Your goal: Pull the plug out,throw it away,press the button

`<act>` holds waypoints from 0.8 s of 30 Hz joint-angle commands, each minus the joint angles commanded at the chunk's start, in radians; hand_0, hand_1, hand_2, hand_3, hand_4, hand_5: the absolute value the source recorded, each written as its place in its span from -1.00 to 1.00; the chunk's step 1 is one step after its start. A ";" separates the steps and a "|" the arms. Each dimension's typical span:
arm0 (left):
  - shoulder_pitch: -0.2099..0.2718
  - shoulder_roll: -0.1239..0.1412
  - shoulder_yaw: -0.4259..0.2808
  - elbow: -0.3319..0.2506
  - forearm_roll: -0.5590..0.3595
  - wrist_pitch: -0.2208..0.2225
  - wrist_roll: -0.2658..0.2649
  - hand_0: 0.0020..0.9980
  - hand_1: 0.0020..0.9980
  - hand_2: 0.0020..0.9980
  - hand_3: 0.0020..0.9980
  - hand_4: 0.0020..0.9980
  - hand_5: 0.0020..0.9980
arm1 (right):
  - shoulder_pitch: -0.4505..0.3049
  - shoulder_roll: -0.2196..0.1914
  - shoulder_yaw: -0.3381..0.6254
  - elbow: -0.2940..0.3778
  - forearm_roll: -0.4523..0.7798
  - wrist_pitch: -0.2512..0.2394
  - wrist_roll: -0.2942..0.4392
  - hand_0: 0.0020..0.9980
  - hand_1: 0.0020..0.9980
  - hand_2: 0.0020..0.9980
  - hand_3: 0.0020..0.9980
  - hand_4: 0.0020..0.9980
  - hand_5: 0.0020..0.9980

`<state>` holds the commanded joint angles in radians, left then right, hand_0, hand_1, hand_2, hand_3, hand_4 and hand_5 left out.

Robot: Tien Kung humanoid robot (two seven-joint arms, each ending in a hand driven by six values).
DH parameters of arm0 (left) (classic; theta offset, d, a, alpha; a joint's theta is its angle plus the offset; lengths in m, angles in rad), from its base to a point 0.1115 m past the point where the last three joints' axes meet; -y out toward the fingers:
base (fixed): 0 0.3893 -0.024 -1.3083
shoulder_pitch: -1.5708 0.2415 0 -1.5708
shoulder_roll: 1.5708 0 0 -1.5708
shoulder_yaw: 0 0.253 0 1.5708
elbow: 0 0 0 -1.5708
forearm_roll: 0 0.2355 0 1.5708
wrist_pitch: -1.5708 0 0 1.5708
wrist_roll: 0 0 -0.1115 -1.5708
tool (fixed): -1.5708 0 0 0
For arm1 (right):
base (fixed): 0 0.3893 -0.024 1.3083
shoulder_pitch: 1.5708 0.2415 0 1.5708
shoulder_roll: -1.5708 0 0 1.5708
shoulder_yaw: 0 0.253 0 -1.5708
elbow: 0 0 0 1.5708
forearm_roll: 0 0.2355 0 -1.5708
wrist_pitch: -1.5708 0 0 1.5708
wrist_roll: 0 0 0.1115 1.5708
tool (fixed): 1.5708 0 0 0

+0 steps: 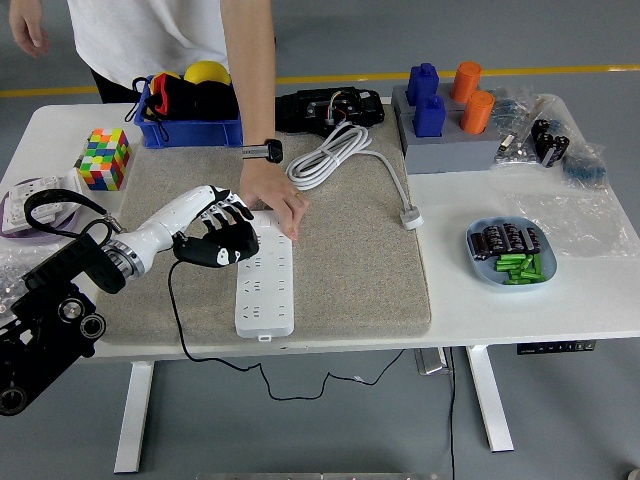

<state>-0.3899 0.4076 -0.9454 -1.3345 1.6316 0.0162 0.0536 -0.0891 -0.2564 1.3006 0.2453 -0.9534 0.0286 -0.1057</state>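
A white power strip lies lengthwise on a grey felt mat in the middle of the white table, its near end close to the mat's front edge. No plug sits in the sockets I can see; the white plug lies loose on the mat's right side, its thick cable coiled behind it. I judge the plug light, hard and smooth, best pinched across its body rather than tugged by the springy cord, and the strip light enough to slide unless it is steadied. My left hand hovers at the strip's far left corner, fingers loosely curled and holding nothing, though I cannot tell whether they touch it. A person's hand presses on the strip's far end, just beside mine. My right arm is out of sight. At the far left, a blue bin holds a yellow ball and dark items. At the right, a pale blue dish holds black cells and green pieces. A grey block carries blue blocks and orange cylinders.
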 joint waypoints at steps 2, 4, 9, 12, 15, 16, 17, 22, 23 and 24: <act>-0.008 0.002 -0.003 0.032 0.005 0.007 -0.008 -0.33 -0.49 -0.41 0.11 0.29 -1.00 | 0.000 0.000 0.001 0.000 0.000 0.000 0.000 0.47 0.38 0.33 0.31 0.52 0.26; -0.013 0.003 -0.005 0.065 0.006 0.012 -0.015 -0.27 -0.48 -0.40 0.11 0.30 -1.00 | -0.001 0.001 0.001 0.000 0.001 0.000 0.000 0.47 0.38 0.33 0.31 0.52 0.26; -0.020 -0.001 -0.003 0.130 0.000 0.016 -0.027 -0.27 -0.48 -0.40 0.11 0.30 -1.00 | -0.003 0.001 0.001 -0.002 0.001 0.001 -0.001 0.47 0.38 0.33 0.31 0.52 0.26; -0.024 -0.002 -0.001 0.152 -0.004 0.012 -0.028 -0.26 -0.46 -0.37 0.13 0.31 -1.00 | -0.002 0.001 0.001 -0.001 0.001 0.001 -0.001 0.47 0.38 0.33 0.31 0.52 0.26; -0.032 -0.002 0.010 0.175 -0.020 0.009 -0.033 -0.26 -0.46 -0.37 0.13 0.31 -1.00 | -0.001 0.002 0.001 0.000 0.002 0.001 -0.001 0.47 0.38 0.33 0.31 0.52 0.26; -0.033 -0.002 0.011 0.178 -0.022 0.009 -0.034 -0.26 -0.46 -0.37 0.13 0.31 -1.00 | -0.001 0.002 0.001 0.000 0.002 0.001 -0.001 0.47 0.38 0.33 0.31 0.52 0.26; -0.035 -0.003 0.013 0.186 -0.023 0.012 -0.037 -0.21 -0.45 -0.37 0.13 0.31 -1.00 | -0.001 0.002 0.002 0.000 0.001 0.001 -0.001 0.47 0.38 0.33 0.31 0.52 0.26; -0.035 -0.006 0.017 0.209 -0.010 0.018 -0.024 -0.21 -0.45 -0.37 0.13 0.31 -1.00 | -0.001 0.002 0.004 0.000 0.001 0.000 -0.001 0.47 0.38 0.33 0.31 0.52 0.26; -0.035 -0.007 0.016 0.210 -0.013 0.017 -0.023 -0.01 -0.17 -0.10 0.18 0.42 -1.00 | -0.001 0.002 0.003 0.000 0.001 0.001 -0.001 0.47 0.38 0.33 0.31 0.52 0.26; -0.035 -0.007 0.015 0.211 -0.011 0.016 -0.022 -0.01 -0.17 -0.10 0.18 0.42 -1.00 | -0.001 0.002 0.002 -0.001 0.001 0.001 -0.001 0.47 0.38 0.33 0.31 0.52 0.26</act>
<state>-0.4246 0.4008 -0.9306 -1.1230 1.6202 0.0321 0.0311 -0.0905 -0.2543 1.3026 0.2446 -0.9524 0.0293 -0.1069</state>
